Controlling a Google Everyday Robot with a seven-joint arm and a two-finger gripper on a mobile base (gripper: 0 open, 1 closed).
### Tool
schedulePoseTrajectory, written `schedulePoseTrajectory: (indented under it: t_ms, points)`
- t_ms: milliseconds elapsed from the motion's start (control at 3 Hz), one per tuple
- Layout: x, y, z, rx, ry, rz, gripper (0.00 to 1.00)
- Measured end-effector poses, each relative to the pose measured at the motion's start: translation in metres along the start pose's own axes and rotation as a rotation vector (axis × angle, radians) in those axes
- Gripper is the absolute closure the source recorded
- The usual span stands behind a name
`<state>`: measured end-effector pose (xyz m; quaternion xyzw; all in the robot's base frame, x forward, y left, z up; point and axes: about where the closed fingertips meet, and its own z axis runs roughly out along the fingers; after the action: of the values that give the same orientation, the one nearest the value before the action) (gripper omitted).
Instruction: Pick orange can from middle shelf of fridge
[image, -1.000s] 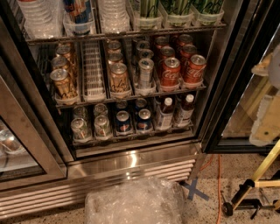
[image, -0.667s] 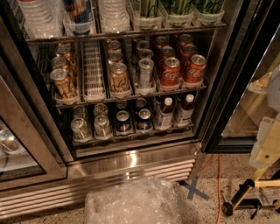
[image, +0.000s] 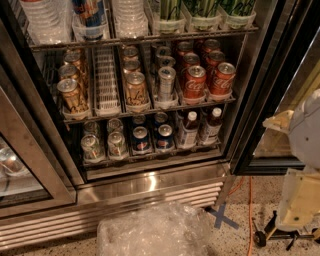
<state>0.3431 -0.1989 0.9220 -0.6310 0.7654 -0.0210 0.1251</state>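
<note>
The fridge (image: 150, 182) stands open in front of me. On its middle shelf (image: 150, 111), orange cans fill two lanes: one row at the far left with its front can (image: 72, 95), and one in the middle with its front can (image: 136, 89). A silver-grey can (image: 166, 82) and red Coca-Cola cans (image: 195, 82) stand to their right. My arm (image: 306, 131) hangs at the right edge of the view, outside the fridge, and my gripper (image: 299, 202) is its pale lower end, low and well right of the cans.
White ribbed lane (image: 107, 82) between the orange rows holds no can. Stacked clear containers and other items fill the top shelf (image: 145, 39); cans and bottles sit on the bottom shelf (image: 150, 152). The open door frame (image: 260, 115) stands right. Crumpled plastic wrap (image: 150, 232) and a blue floor cross (image: 222, 217) lie below.
My arm has come down along the right edge and further into view. The cans and shelves have not moved.
</note>
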Motion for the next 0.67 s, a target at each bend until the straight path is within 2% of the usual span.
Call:
schedulePoseTrajectory:
  t_ms: [333,667]
  points:
    - [-0.014,0.021,-0.003,-0.002,-0.002,-0.043,0.0]
    - [-0.022,0.032,-0.006,0.0,-0.004,-0.068,0.0]
